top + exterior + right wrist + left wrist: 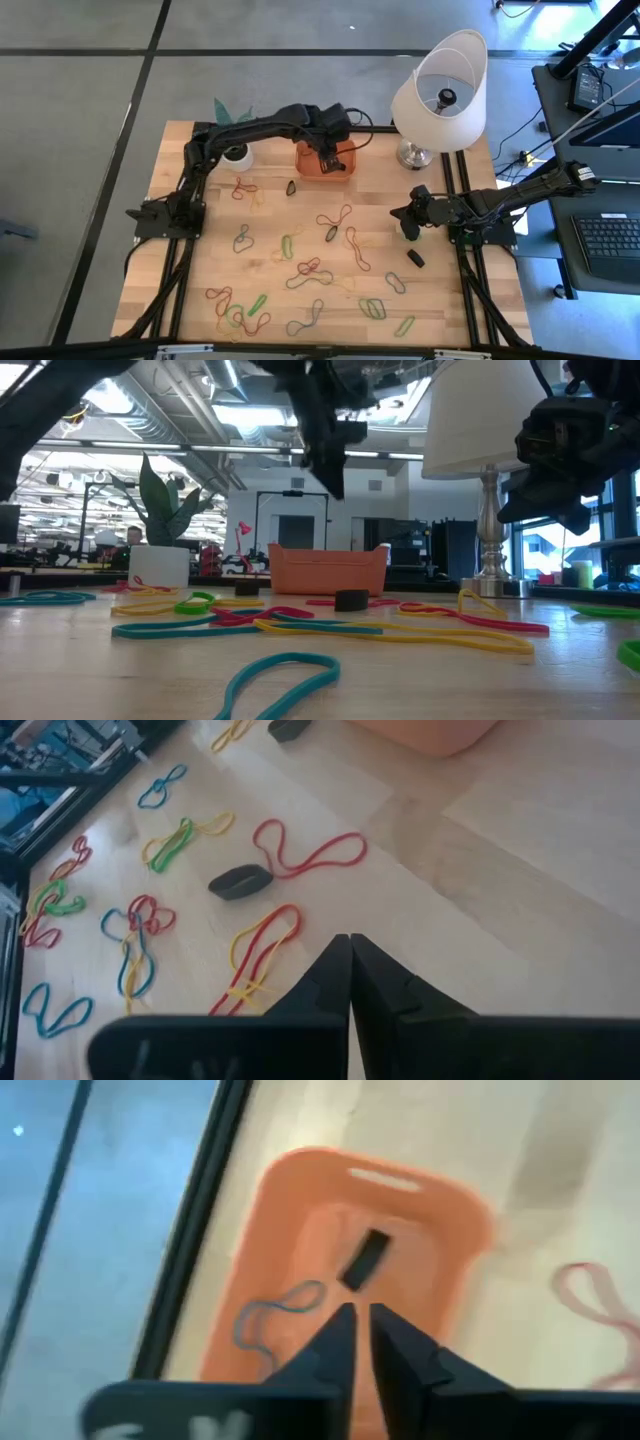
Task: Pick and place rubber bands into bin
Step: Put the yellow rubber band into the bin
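left gripper (358, 1320): hung over the bin, fingers nearly together, holding nothing.
bin (345, 166): sat at the table's far edge beside the lamp (440, 90), a black band (365, 1260) and a blue band (270, 1318) inside.
rubber bands (310, 272): lay scattered over the table.
right gripper (349, 945): waited closed and empty at the table's right side.

One camera looks straight down on my worktop (200, 240); another sits level at its surface. My left wrist camera peers closely into the bin (300, 1230), shared with both.
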Controlling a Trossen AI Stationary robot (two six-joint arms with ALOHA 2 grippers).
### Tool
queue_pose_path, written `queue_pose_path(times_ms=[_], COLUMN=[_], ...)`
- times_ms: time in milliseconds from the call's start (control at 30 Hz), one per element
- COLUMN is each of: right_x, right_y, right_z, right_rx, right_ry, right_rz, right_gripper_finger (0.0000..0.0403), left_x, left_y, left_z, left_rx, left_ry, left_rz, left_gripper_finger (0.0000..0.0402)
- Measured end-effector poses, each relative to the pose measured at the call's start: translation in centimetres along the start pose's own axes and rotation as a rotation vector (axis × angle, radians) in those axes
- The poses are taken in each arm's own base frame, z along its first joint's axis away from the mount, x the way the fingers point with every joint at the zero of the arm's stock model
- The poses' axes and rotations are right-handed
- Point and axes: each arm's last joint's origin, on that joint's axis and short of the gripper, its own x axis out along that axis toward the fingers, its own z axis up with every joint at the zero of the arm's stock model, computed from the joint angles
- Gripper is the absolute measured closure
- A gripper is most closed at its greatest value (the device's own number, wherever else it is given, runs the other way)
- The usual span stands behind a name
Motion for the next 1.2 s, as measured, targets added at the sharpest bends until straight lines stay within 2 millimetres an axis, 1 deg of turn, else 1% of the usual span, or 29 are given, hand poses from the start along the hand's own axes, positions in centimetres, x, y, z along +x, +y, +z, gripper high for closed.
queue_pose_path(times_ms=[33, 133, 267, 367, 500, 600, 667, 767, 867, 967, 1067, 1200], right_x=[0.0, 0.0, 0.0, 0.0, 0.0, 0.0, 0.0, 0.0, 0.0, -0.1, -0.3, -0.7], right_y=[0.0, 0.0, 0.0, 0.0, 0.0, -0.1, -0.1, -0.1, 0.0, 0.4, 1.3, 2.5], right_z=[0.0, 0.0, -0.2, -0.4, -0.5, -0.5, -0.5, -0.5, -0.5, -0.4, -0.3, 0.1], right_rx=[0.0, -0.007, -0.036, -0.039, -0.045, -0.048, -0.059, -0.066, -0.064, -0.059, -0.058, -0.056], right_ry=[0.003, 0.006, 0.055, 0.098, 0.118, 0.121, 0.121, 0.12, 0.118, 0.101, 0.069, 0.004], right_rz=[0.0, 0.002, 0.028, 0.055, 0.053, 0.049, 0.049, 0.053, 0.056, 0.101, 0.181, 0.232], right_gripper_finger=[0.0396, 0.0396, 0.0396, 0.0396, 0.0396, 0.0396, 0.0396, 0.0396, 0.0396, 0.0398, 0.04, 0.0401], left_x=[-0.7, -2.3, -3.3, -3.9, -3.5, -3.3, -2.9, -2.2, -2.1, -2.2, -3.1, -4.3], left_y=[-0.5, -2.6, -6.2, -9.2, -13.5, -16.5, -18.1, -20.1, -21.2, -21.6, -21.1, -19.3], left_z=[0.0, -0.2, -0.8, -1.6, -2.8, -4.0, -4.9, -6.5, -8.4, -10.6, -12.8, -16.4], left_rx=[-0.013, -0.018, -0.021, 0.008, 0.054, 0.078, 0.09, 0.104, 0.107, 0.106, 0.076, 0.021], left_ry=[-0.007, -0.01, 0.038, 0.08, 0.098, 0.105, 0.108, 0.12, 0.109, 0.071, -0.013, -0.122], left_rz=[-0.006, -0.024, -0.064, -0.083, -0.113, -0.137, -0.149, -0.133, -0.11, -0.127, -0.17, -0.201], left_gripper_finger=[0.0392, 0.0398, 0.04, 0.04, 0.04, 0.04, 0.04, 0.04, 0.04, 0.04, 0.04, 0.04])
